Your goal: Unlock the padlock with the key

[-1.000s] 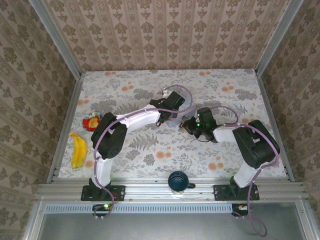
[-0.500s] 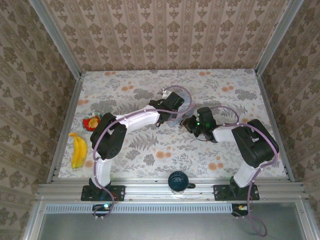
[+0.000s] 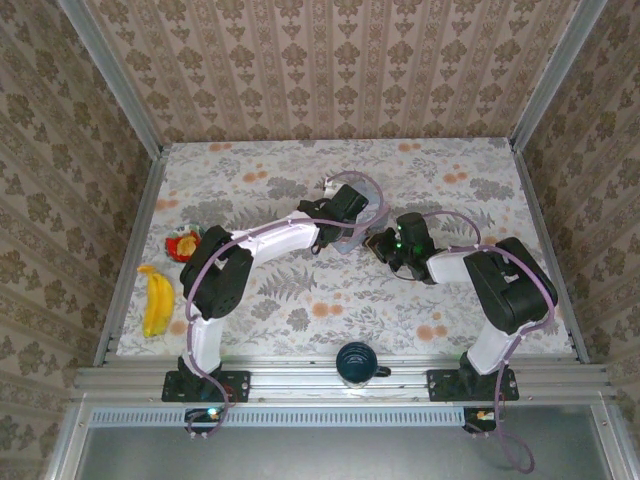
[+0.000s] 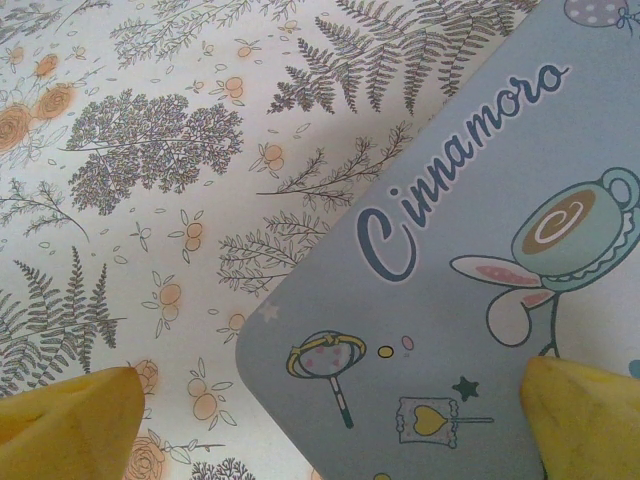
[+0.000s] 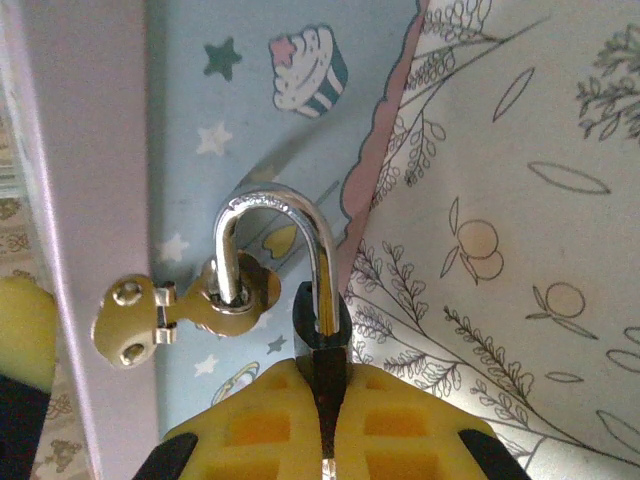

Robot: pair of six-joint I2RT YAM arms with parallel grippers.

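Right gripper (image 5: 322,400) pinched on padlock (image 5: 318,330), shackle (image 5: 275,205) through hasp (image 5: 215,300) of tin (image 4: 480,300); left gripper (image 4: 330,420) spread wide over tin. Risk: pull drags tin, twisting padlock out of grip.

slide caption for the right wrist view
Right gripper fingers pinch the dark padlock, its silver shackle threaded through the hasp of the blue tin.

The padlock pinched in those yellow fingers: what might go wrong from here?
1. The right gripper is shut on the padlock, whose shackle passes through the hasp on the pale blue tin. A pull could drag the tin along, since the left gripper is open over its corner, not clamping it.
2. The yellow pads cover most of the padlock's dark body, so little of it is left free for unlocking.
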